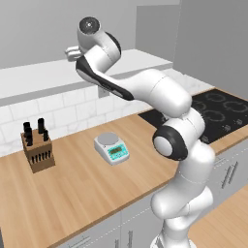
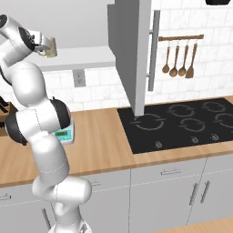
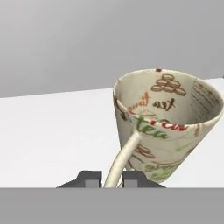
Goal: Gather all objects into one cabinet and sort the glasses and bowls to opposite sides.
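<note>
Cup (image 3: 168, 127) tilted, mouth up-right, handle toward camera | end effector (image 3: 113, 178) clamped on handle

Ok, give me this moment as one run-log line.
end effector: shut on mug handle | mug: cream, printed "tea", just above white shelf | cabinet door: open | counter: scale, knife block
</note>
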